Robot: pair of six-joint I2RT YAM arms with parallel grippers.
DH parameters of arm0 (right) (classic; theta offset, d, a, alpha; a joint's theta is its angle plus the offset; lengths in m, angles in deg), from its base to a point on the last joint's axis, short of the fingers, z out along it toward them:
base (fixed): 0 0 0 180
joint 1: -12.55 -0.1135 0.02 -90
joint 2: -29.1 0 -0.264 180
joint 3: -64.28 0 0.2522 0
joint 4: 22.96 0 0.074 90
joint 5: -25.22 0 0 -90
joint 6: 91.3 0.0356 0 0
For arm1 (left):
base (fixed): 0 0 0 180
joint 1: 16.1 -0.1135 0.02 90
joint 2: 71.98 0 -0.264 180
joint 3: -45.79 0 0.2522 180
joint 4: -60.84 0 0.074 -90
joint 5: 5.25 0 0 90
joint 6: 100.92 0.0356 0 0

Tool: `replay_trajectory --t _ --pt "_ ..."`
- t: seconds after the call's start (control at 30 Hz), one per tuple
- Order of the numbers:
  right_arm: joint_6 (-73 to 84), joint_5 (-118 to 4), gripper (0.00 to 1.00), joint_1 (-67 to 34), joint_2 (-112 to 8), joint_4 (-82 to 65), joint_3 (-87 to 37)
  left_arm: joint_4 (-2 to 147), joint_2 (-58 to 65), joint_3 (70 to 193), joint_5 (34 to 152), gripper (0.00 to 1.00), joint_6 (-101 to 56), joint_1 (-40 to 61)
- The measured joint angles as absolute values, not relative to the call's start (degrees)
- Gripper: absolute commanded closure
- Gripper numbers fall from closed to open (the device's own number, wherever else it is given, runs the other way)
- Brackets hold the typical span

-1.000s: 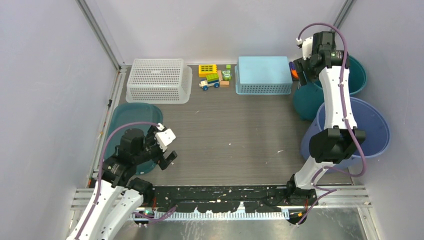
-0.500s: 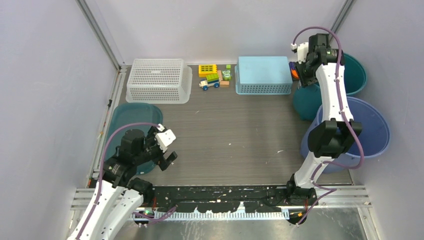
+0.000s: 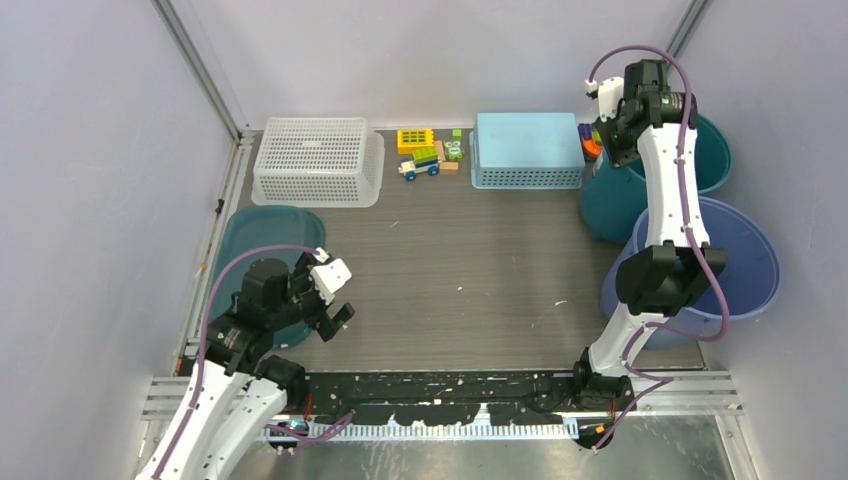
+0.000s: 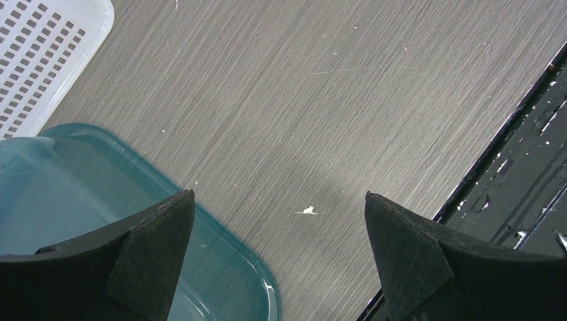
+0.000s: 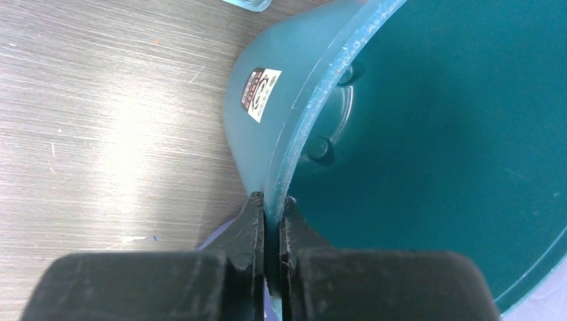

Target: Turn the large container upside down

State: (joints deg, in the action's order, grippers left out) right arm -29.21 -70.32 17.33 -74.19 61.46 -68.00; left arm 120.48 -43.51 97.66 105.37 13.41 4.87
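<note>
Where the table [image 3: 470, 260] reaches its far right corner, the teal bucket [image 5: 434, 134] sits with its mouth facing up. It is just beside a light blue basket [image 3: 527, 150] and next to a bigger blue bucket [image 3: 745, 250]. The right gripper [image 5: 273, 200] is clenched on the teal rim, one finger outside the wall and one inside. The left gripper [image 4: 277, 197] hangs near the front left with its jaws wide apart and nothing between them, partly above a shallow teal tub [image 4: 67, 194]. A white basket [image 3: 318, 158] lies behind that tub.

Lab cell, plain panel walls [image 3: 100, 150]
</note>
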Motion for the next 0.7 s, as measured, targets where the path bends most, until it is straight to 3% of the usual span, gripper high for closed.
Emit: replay_trajectory --t 0.7 --pt "-29.21 -74.30 0.99 14.71 -72.55 60.17 -80.24 120.46 -43.51 97.66 105.39 0.00 13.41 4.39"
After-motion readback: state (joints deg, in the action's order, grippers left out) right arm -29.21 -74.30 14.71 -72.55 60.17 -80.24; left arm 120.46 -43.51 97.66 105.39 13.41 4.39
